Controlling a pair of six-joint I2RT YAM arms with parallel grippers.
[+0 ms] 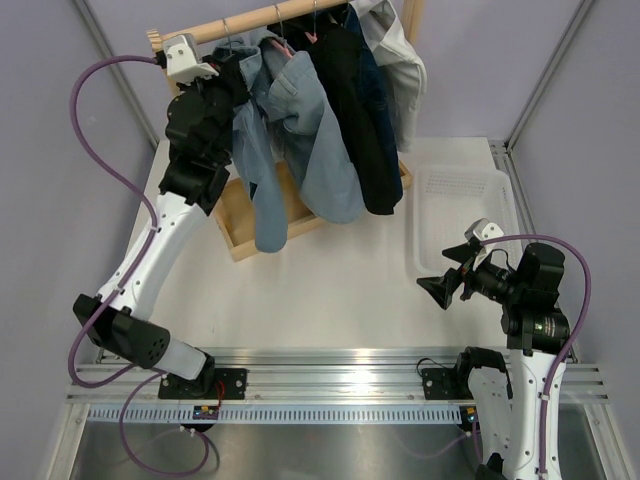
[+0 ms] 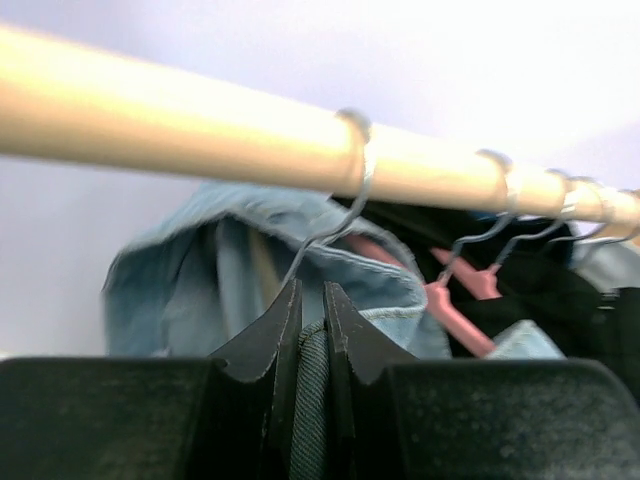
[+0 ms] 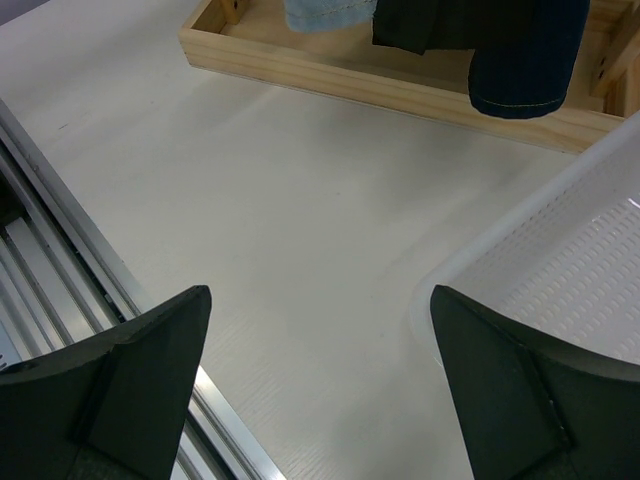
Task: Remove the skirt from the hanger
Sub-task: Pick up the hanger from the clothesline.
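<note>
The light blue denim skirt [image 1: 305, 135] hangs at the left end of the wooden rod [image 1: 230, 27] on a metal-hooked hanger [image 2: 352, 190]. My left gripper [image 1: 240, 78] is raised to the rod, just under it. In the left wrist view it [image 2: 311, 292] is shut on a fold of the skirt's denim [image 2: 310, 390], with the rest of the skirt [image 2: 190, 270] bunched behind. My right gripper [image 1: 441, 289] is open and empty, well above the table [image 3: 320, 300].
Dark garments [image 1: 360, 110] and a white shirt [image 1: 398, 50] hang to the right of the skirt on pink hangers [image 2: 455, 310]. The rack's wooden base [image 1: 238, 228] lies below. A white perforated tray [image 1: 465, 200] sits at the right, beside my right gripper [image 3: 570, 260].
</note>
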